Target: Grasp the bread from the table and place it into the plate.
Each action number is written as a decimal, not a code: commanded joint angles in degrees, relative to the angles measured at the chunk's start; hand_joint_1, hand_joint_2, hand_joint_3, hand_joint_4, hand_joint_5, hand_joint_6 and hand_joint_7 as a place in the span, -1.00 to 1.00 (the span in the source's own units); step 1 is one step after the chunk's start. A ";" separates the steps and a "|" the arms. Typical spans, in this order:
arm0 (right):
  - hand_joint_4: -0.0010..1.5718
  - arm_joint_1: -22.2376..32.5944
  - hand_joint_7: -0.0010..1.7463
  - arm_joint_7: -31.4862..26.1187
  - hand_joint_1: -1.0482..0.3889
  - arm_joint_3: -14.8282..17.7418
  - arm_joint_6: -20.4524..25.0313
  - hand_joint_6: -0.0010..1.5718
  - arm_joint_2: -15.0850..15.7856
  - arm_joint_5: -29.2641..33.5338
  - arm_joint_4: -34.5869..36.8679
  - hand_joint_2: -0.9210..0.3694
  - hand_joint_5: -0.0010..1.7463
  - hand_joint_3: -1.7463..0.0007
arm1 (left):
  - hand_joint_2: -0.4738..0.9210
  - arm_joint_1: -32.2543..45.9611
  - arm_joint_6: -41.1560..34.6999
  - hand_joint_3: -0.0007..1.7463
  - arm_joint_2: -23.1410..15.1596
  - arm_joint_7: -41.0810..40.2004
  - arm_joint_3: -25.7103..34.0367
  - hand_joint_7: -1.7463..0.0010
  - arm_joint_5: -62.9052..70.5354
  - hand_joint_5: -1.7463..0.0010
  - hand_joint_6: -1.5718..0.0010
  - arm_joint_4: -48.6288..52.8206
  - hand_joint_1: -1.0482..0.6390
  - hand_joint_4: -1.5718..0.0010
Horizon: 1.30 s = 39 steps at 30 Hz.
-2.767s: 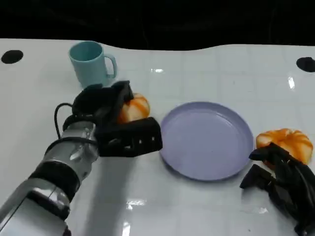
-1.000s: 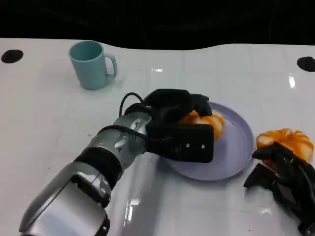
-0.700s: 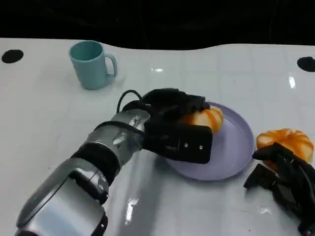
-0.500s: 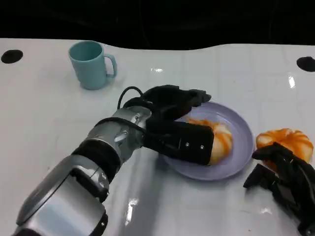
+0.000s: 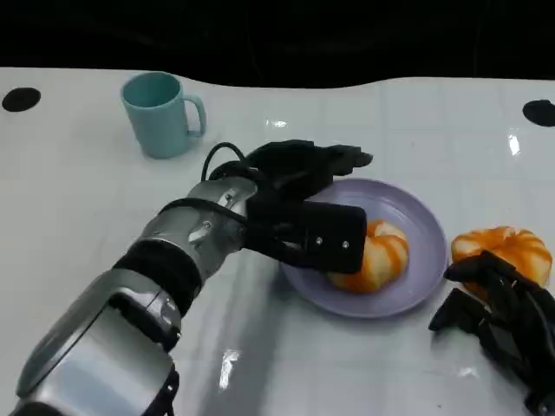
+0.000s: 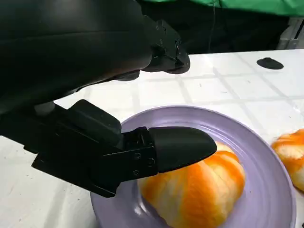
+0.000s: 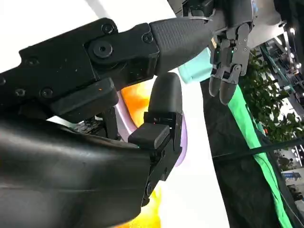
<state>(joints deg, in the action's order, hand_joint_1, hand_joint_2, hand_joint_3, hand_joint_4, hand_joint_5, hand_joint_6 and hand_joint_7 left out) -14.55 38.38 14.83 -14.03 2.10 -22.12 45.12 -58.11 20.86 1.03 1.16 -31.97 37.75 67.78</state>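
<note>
White table [image 5: 78, 217]: cup [image 5: 160, 113], spare bun [image 5: 506, 249]; both hands [image 5: 299, 204] empty, fingers apart.

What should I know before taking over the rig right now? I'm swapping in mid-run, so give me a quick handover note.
Left robot hand: open, fingers spread over the plate, one finger beside the bread; not gripping it.
Right robot hand: holds nothing, on the table next to the second bread; whether it touches it is unclear.
Done: one bread lies inside the plate.
Left: pull the left robot hand clear. The second bread is on the table right of the plate. The cup stands at the far left.
</note>
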 commanded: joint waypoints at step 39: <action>-0.15 0.79 0.36 0.65 -0.29 -0.15 -2.11 -0.21 0.16 0.10 2.31 -1.00 0.78 0.75 | 1.00 48.95 -37.83 -0.54 0.98 34.55 40.64 -0.36 -79.56 -0.86 0.06 -56.46 -0.47 0.02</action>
<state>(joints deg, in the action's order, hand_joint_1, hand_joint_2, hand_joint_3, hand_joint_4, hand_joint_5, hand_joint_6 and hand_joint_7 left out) -14.74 39.07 14.57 -17.08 1.86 -22.01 47.20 -13.59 -14.44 1.50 37.02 7.40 -39.82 14.26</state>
